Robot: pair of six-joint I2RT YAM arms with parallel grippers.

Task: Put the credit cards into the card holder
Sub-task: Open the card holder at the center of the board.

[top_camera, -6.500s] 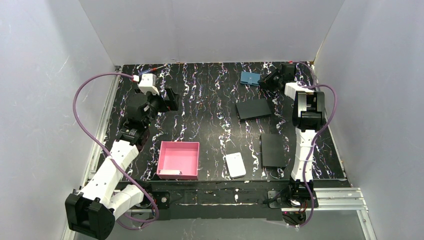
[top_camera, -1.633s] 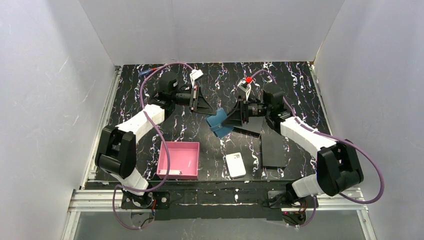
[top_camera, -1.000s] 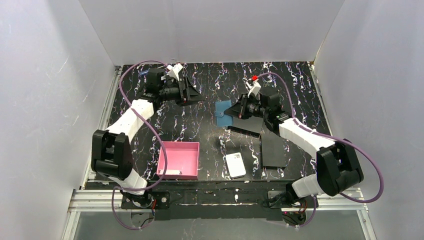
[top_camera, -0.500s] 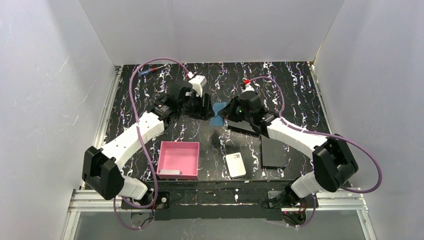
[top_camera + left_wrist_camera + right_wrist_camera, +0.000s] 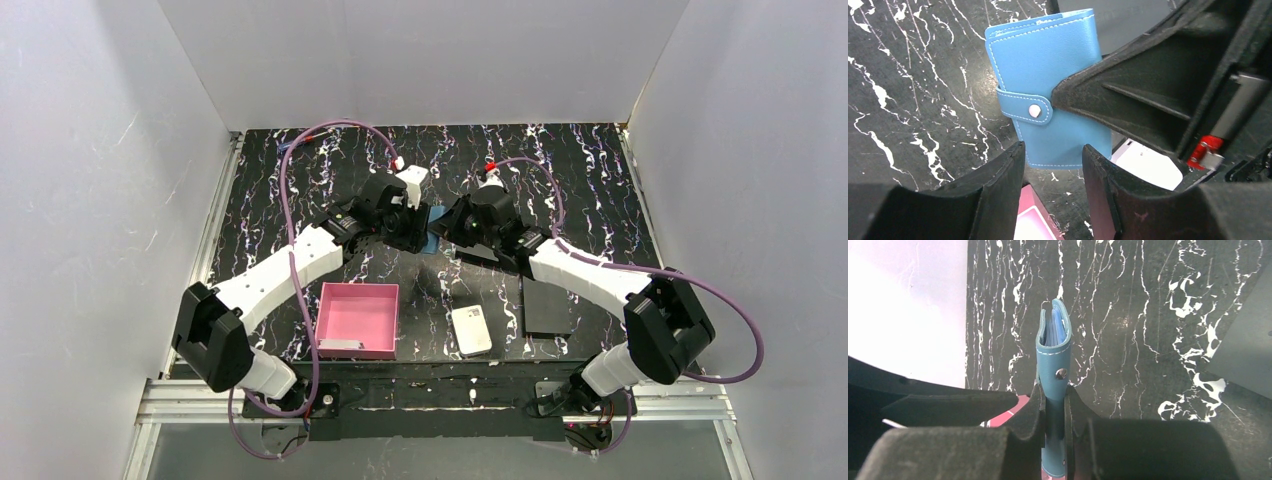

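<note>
Two robot arms meet above the middle of a black marbled table (image 5: 300,190). The right gripper (image 5: 1053,400) is clamped narrowly on the card holder (image 5: 1054,355), a teal-blue fold-over wallet with white stitching, and holds it on edge, clear of the table top. Its fingers press on both faces of the wallet beside the strap and metal snap stud (image 5: 1034,111), which is fastened.

The left gripper (image 5: 1053,155) faces the wallet from the other side with its jaws half apart. The wallet's lower edge shows in the gap between its fingers (image 5: 998,175), and nothing is clamped there.

Below the wallet, near the table's near edge, sit a pink square tray (image 5: 357,318) and a white rounded block (image 5: 471,329). A small mark on the block is too small to read. A pale strip (image 5: 340,345) lies inside the tray's near wall; whether it is a card cannot be told. A flat black rectangle (image 5: 546,305) lies toward the right edge.
</note>
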